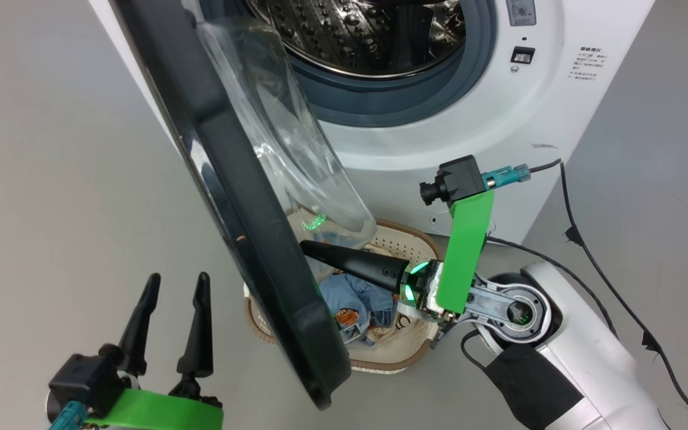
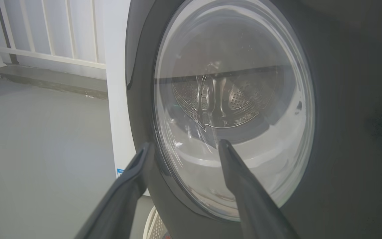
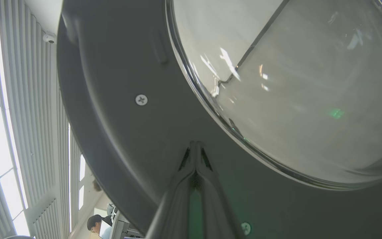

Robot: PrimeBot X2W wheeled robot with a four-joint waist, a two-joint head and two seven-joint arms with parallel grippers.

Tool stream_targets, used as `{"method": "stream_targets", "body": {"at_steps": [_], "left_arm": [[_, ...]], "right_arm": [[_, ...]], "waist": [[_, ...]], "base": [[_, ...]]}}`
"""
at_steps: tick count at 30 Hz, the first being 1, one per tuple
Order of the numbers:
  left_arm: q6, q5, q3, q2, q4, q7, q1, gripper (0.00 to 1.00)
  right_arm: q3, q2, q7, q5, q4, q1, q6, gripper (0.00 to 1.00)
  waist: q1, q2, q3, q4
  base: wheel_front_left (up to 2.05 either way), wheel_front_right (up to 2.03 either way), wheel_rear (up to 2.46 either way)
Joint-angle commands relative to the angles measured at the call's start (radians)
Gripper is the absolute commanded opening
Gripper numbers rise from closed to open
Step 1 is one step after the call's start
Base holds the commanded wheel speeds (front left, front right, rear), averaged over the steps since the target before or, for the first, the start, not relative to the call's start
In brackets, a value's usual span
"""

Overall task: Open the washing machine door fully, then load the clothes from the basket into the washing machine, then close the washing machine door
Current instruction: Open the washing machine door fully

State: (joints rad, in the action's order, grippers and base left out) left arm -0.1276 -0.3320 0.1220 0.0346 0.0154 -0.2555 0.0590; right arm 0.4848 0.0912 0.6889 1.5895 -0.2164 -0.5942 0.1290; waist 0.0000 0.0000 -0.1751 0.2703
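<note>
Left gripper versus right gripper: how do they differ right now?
The left gripper stands open; the right gripper is shut. The left gripper faces the outer side of the washing machine door; the right gripper points at its inner side, above the basket. Both hold nothing.

One washing machine (image 1: 439, 137), one door (image 1: 242, 197), one basket (image 1: 412, 353), two garments (image 1: 350, 295) (image 1: 401, 335), two pincers (image 1: 178, 276) (image 1: 305, 246)

White forearm (image 1: 595, 358), black cuff (image 1: 529, 382), green camera bracket (image 1: 466, 251), black tapered tool fingers (image 1: 199, 322).
</note>
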Motion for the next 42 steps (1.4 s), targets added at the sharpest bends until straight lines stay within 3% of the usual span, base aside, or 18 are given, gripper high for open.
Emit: {"method": "stream_targets", "body": {"at_steps": [1, 16, 25, 33, 39, 40, 42], "left_arm": [[0.006, -0.007, -0.027, 0.016, -0.018, -0.006, 0.001, 1.0], [0.006, -0.008, -0.026, 0.016, -0.021, -0.006, -0.003, 1.0], [0.009, -0.007, -0.031, 0.016, -0.023, -0.006, -0.007, 1.0], [0.012, -0.003, -0.04, 0.016, -0.023, -0.006, -0.014, 1.0], [0.013, -0.002, -0.048, 0.016, -0.026, -0.006, -0.019, 1.0], [0.013, -0.001, -0.049, 0.016, -0.026, -0.006, -0.02, 1.0], [0.012, 0.0, -0.051, 0.016, -0.026, -0.006, -0.021, 1.0]], "right_arm": [[0.032, -0.039, -0.005, 0.014, 0.034, 0.019, 0.002, 0.0], [0.093, -0.041, -0.04, 0.052, 0.036, 0.021, 0.002, 0.0], [0.078, -0.04, -0.052, 0.026, 0.055, 0.017, 0.002, 0.0], [0.04, 0.02, -0.092, -0.045, 0.153, 0.03, 0.002, 0.0], [0.029, 0.094, -0.187, -0.12, 0.249, 0.047, 0.002, 0.0], [0.029, 0.108, -0.209, -0.132, 0.263, 0.05, 0.002, 0.02], [0.033, 0.141, -0.259, -0.165, 0.289, 0.054, 0.002, 0.22]], "waist": [[0.0, 0.0, 0.004, 0.0], [0.0, 0.0, 0.006, -0.001], [0.0, 0.0, 0.012, -0.006], [0.0, 0.0, 0.021, -0.016], [0.0, 0.0, 0.025, -0.03], [0.0, 0.0, 0.025, -0.033], [0.0, 0.0, 0.026, -0.038]], "base": [[0.0, 0.0, 0.0], [0.0, 0.0, 0.0], [0.0, 0.0, 0.0], [0.0, 0.0, 0.0], [0.0, 0.0, 0.0], [0.0, 0.0, 0.0], [0.0, 0.0, 0.0]]}}
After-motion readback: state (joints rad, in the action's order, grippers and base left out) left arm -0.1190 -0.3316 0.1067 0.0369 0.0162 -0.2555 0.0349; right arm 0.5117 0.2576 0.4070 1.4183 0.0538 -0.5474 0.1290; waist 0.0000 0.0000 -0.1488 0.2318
